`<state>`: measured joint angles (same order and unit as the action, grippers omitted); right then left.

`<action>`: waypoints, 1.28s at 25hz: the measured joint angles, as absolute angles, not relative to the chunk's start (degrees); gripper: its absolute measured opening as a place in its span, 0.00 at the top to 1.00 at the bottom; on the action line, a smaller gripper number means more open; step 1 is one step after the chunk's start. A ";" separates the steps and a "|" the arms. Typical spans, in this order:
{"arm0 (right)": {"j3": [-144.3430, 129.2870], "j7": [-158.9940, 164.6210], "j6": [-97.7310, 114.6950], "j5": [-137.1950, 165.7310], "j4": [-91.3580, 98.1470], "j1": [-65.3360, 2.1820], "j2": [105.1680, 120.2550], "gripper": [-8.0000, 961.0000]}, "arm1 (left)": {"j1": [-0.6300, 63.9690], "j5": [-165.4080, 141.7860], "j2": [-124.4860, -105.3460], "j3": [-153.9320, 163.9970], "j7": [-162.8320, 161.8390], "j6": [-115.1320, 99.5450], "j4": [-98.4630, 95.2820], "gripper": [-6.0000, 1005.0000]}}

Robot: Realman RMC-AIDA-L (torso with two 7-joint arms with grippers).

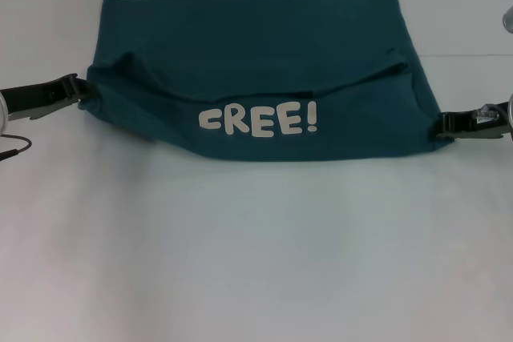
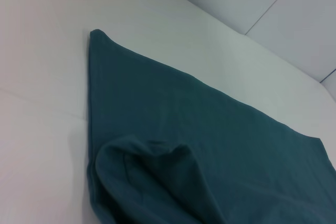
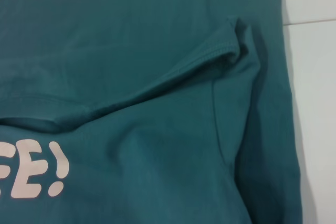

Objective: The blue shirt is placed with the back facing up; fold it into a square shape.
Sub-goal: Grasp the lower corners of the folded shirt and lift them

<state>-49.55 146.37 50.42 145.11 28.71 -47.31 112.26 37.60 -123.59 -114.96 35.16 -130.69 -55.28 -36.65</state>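
The blue shirt (image 1: 256,46) lies across the far half of the white table. Its near part is turned over, so the white "FREE!" lettering (image 1: 258,120) faces up along the near edge. My left gripper (image 1: 83,90) is at the shirt's left edge, shut on the fabric. My right gripper (image 1: 443,125) is at the right edge, closing on the fabric there. The left wrist view shows plain teal cloth (image 2: 210,145) with a raised fold. The right wrist view shows the cloth (image 3: 131,35), a hemmed fold and the end of the lettering (image 3: 37,169).
The white table (image 1: 256,262) stretches in front of the shirt to the near edge. A grey wall with panel seams (image 2: 273,9) stands behind the table's far edge.
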 joint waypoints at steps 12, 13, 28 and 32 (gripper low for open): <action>-47.96 146.39 59.91 144.67 36.32 -45.29 112.14 0.94 | 36.29 -124.43 -114.72 36.63 -130.23 -60.74 -39.73 0.97; -47.51 146.40 63.54 144.68 38.74 -44.46 112.14 0.94 | 35.48 -124.65 -114.59 36.77 -130.28 -62.92 -41.07 0.97; -44.53 144.01 93.58 145.01 46.10 -38.02 111.32 0.94 | 27.37 -134.37 -113.37 33.73 -134.02 -94.39 -54.16 0.97; -44.35 142.90 98.57 145.02 46.12 -36.24 111.05 0.94 | 27.10 -138.63 -113.26 32.70 -133.65 -98.57 -54.75 0.97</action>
<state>-44.35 142.90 98.57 145.02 46.12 -36.24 111.05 27.10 -138.63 -113.26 32.70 -133.65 -98.57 -54.75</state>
